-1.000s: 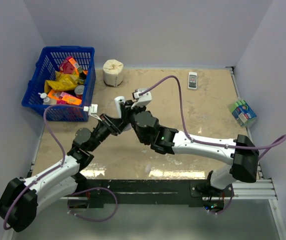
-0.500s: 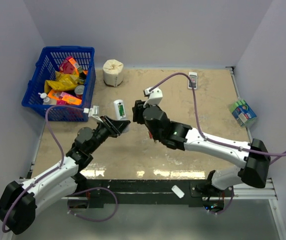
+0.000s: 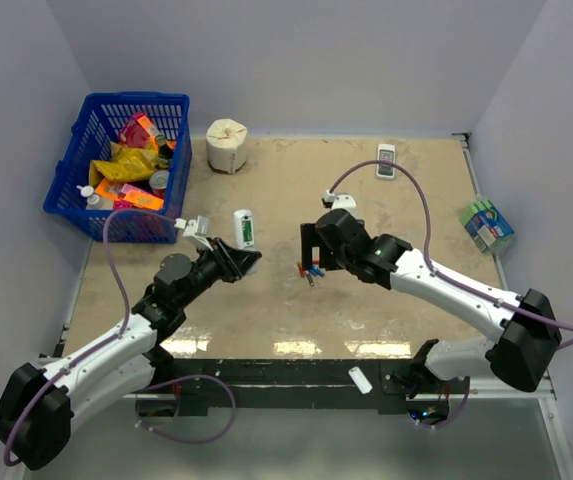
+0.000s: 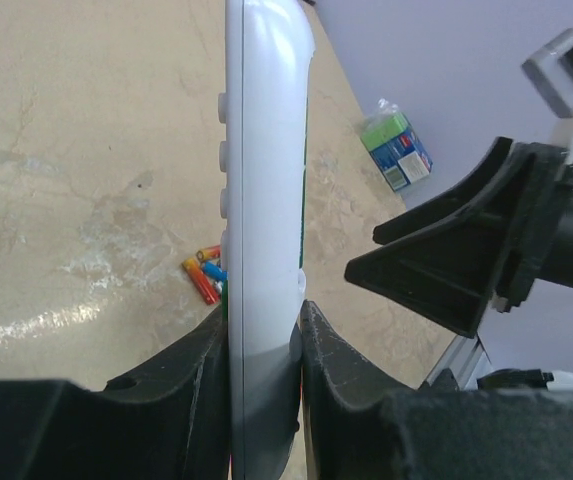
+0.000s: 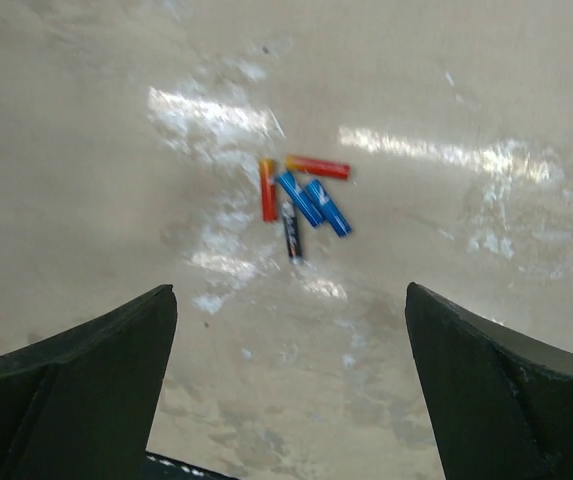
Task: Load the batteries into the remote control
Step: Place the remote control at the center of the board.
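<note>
1. Remote control [image 3: 244, 228]: held up off the table and roughly upright, its lower end clamped between the fingers of the left gripper [image 4: 262, 345]. The jaws press on its front and back faces. A green patch shows on the back; I cannot tell whether that is a battery already seated
2. Right gripper [image 5: 288, 300]: jaws spread wide with nothing between them, hanging well above the batteries [image 5: 301, 195] and not touching them
3. Batteries: small cluster lying flat on the table between the two arms. There are two blue, one red, one orange and one dark, some touching each other
4. Handling, batteries: I judge them light, rigid, smooth and round, so likely to roll or squirt out of a loose pinch. Best taken across the barrel at mid-length. Start with an outer one such as the red at the cluster's edge, so the fingers do not scatter the rest
5. Handling, remote: light, stiff plastic with a slick shell. With the hold at its low end, pressing a battery in could lever it, so it could tilt in the jaws
6. Surface: beige mottled table [image 3: 296, 190], hard and glossy with glare patches; anything dropped will probably skid
7. Room: pale walls on three sides. A blue basket [image 3: 136, 98] of packets sits far left with a paper roll [image 3: 227, 145] beside it, a small white handset [image 3: 386, 160] at the far edge and a green pack [image 3: 487, 224] at the right edge, all well apart from the work
</note>
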Available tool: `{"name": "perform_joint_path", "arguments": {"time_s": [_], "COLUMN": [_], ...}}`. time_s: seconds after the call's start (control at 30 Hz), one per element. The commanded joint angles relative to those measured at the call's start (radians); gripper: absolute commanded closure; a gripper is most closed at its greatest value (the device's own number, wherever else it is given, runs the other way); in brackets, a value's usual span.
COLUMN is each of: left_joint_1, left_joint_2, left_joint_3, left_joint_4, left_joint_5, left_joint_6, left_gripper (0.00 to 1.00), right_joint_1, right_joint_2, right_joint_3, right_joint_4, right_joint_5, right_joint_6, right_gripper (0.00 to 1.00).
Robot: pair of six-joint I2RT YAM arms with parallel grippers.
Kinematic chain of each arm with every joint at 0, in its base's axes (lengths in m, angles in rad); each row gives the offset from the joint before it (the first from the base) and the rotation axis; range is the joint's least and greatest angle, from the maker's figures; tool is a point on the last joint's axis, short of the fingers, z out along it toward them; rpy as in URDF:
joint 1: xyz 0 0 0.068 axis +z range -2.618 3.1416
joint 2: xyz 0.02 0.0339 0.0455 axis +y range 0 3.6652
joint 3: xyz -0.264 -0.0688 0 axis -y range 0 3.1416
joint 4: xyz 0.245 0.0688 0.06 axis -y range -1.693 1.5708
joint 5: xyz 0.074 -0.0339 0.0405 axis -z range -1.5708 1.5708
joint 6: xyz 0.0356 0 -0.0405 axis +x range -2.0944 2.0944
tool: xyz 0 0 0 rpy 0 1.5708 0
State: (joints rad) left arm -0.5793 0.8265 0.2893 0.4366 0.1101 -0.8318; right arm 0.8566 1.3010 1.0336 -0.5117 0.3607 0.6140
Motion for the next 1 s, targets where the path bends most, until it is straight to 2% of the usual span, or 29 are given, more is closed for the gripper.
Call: {"name": "perform_joint_path", "arguments": {"time_s": [0.0, 0.13, 0.27, 0.57, 0.67, 0.87, 0.9, 0.97], "left_joint_1": [-0.002, -0.004, -0.004, -0.017, -0.034, -0.057, -0.057, -0.057], "left_joint_2": [0.063, 0.132, 0.203, 0.433, 0.508, 0.599, 0.603, 0.611], "left_joint_3": [-0.007, -0.024, 0.007, 0.048, 0.091, 0.126, 0.129, 0.134], "left_joint_4": [0.033, 0.057, -0.002, -0.001, -0.048, -0.100, -0.117, -0.163], "left_joint_5": [0.111, 0.164, 0.192, 0.387, 0.421, 0.436, 0.418, 0.411], "left_joint_6": [0.025, -0.022, -0.009, -0.024, -0.015, -0.035, -0.032, -0.027], "left_gripper": [1.00, 1.00, 1.00, 1.00, 1.00, 0.88, 0.83, 0.78], "right_joint_1": [-0.031, -0.076, -0.103, -0.119, -0.119, -0.119, -0.119, -0.119], "right_joint_2": [-0.002, -0.009, -0.002, 0.000, -0.005, -0.035, -0.042, -0.063], "right_joint_3": [-0.059, -0.107, -0.139, -0.152, -0.153, -0.164, -0.165, -0.173], "right_joint_4": [-0.099, -0.102, -0.139, -0.108, -0.091, -0.065, -0.062, -0.060], "right_joint_5": [-0.106, -0.178, -0.222, -0.226, -0.215, -0.230, -0.232, -0.230], "right_joint_6": [0.052, 0.059, 0.041, 0.039, 0.035, 0.036, 0.035, 0.032], "right_gripper": [0.02, 0.02, 0.04, 0.07, 0.07, 0.07, 0.07, 0.07]}}
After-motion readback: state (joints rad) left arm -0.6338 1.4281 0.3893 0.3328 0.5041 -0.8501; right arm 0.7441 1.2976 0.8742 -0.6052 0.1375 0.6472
